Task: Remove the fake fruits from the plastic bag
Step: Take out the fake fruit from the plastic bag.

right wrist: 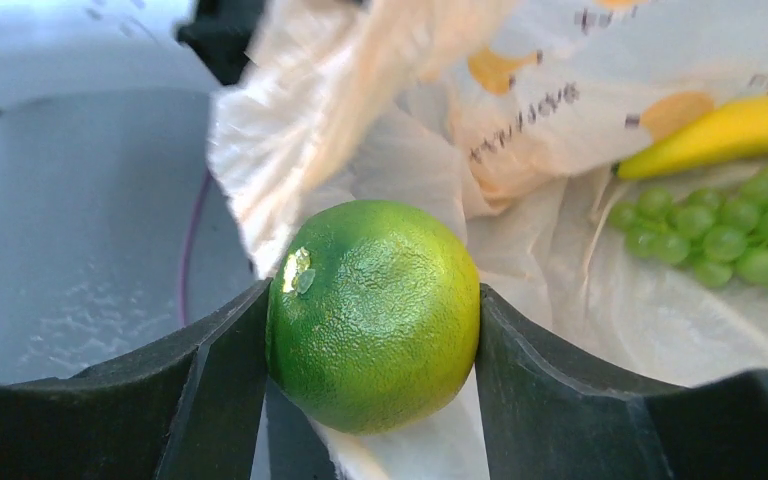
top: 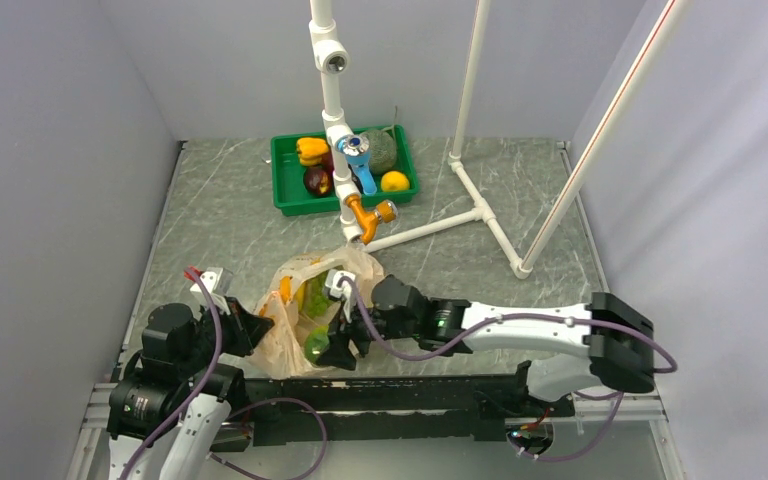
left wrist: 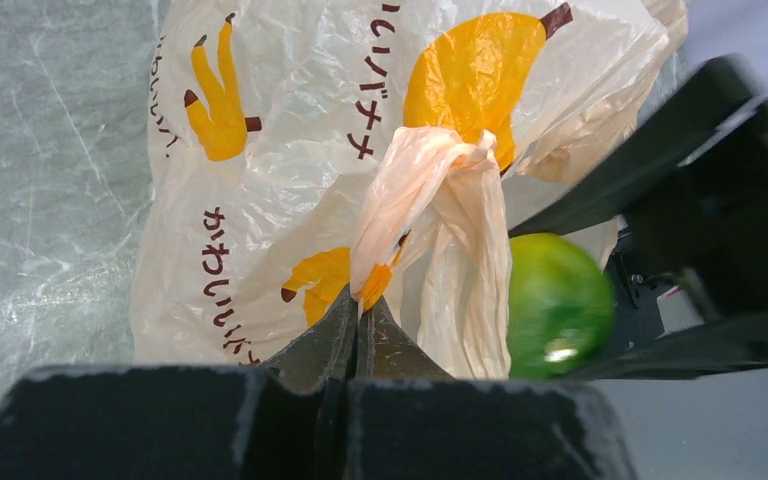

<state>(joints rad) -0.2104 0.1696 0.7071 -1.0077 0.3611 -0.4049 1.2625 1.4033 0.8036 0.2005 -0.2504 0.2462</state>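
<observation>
**Lime clamped at the bag's mouth**

The right gripper has its 2 fingers pressed against either side of a green lime, held at the near edge of the plastic bag opening. The left gripper is pinched tight on 1 twisted handle loop of the bag, its fingertips meeting with only film between them. Inside the bag lie a bunch of green grapes and a yellow banana (both well behind the lime). The bag rests on the table near the arm bases. A green tray of other fruit sits farther back.
</observation>
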